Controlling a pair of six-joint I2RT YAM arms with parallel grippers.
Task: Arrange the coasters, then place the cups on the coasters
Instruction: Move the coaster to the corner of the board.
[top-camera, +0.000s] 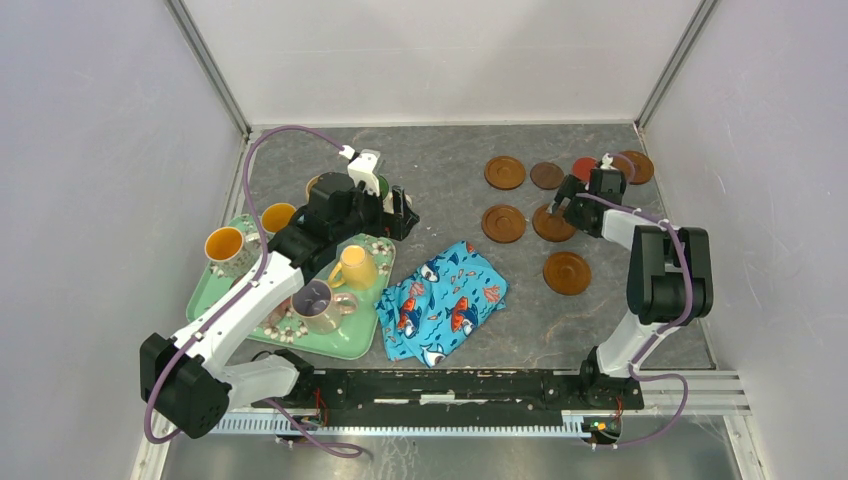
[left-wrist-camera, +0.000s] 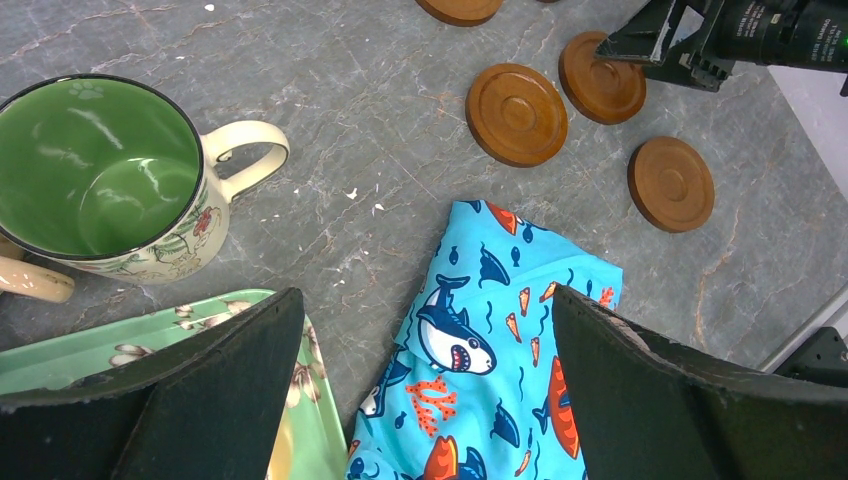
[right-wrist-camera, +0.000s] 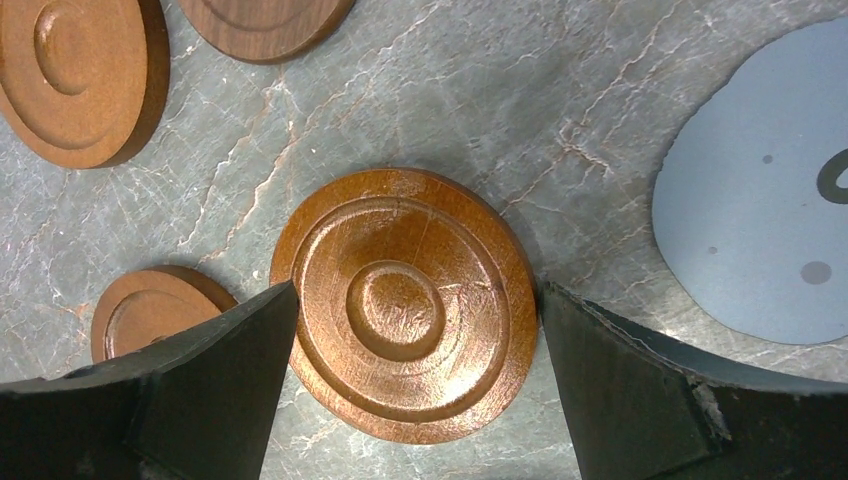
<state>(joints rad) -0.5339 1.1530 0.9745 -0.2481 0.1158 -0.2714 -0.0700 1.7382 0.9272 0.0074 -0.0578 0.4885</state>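
Tray first: the green floral rectangular tray (top-camera: 345, 340), on the left of the grey stone-look table (top-camera: 440, 150), holds four handled ceramic mugs. They are an orange-lined mug (top-camera: 225, 245), a second orange-lined mug (top-camera: 278, 216), a yellow mug (top-camera: 355, 268) and a lilac-lined mug (top-camera: 314, 300). The lined ones look empty to me. A cream mug with green inside (left-wrist-camera: 100, 165) stands empty on the table just off the tray's far edge.

My left gripper (left-wrist-camera: 425, 300) hangs with its claw spread wide over the table beside the cream mug, pinching nothing.

On the right, the round brown wooden coasters (top-camera: 505, 172) and one red coaster (top-camera: 581, 168) lie flat on the table. My right gripper (right-wrist-camera: 417, 295) is spread too, one finger on either side of a glossy ringed brown coaster (right-wrist-camera: 405, 305). I cannot tell whether they touch it. A blue-grey disc (right-wrist-camera: 760, 200) lies near.
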